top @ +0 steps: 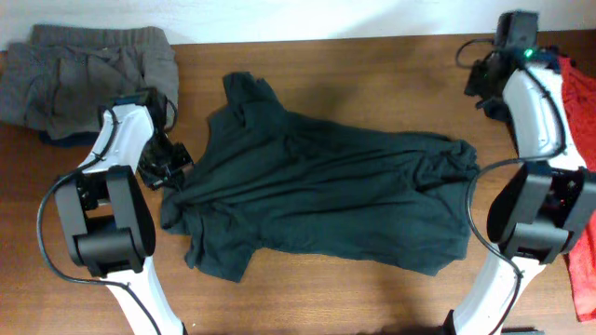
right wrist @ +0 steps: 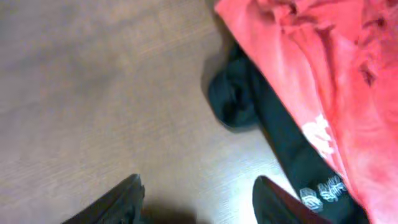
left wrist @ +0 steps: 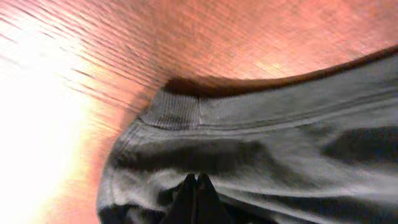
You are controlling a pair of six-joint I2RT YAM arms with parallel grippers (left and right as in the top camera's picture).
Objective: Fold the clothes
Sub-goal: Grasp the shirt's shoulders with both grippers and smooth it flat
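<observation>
Left gripper (top: 168, 167) pinches the shirt (top: 326, 186) beside its collar (left wrist: 177, 111). Right gripper (right wrist: 196, 190) stands wide, empty, over table (right wrist: 93, 93) past the shirt's opposite end.

Rumpled black T-shirt (top: 317, 186) across mid-table; grey garment (top: 88, 70) heaped at far-left corner; red T-shirt (top: 585, 121) at right edge.

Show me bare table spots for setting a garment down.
Bare: the back strip between grey garment and right arm; the front edge below the black T-shirt. Crowded: the centre, and the right edge by the red garment.
</observation>
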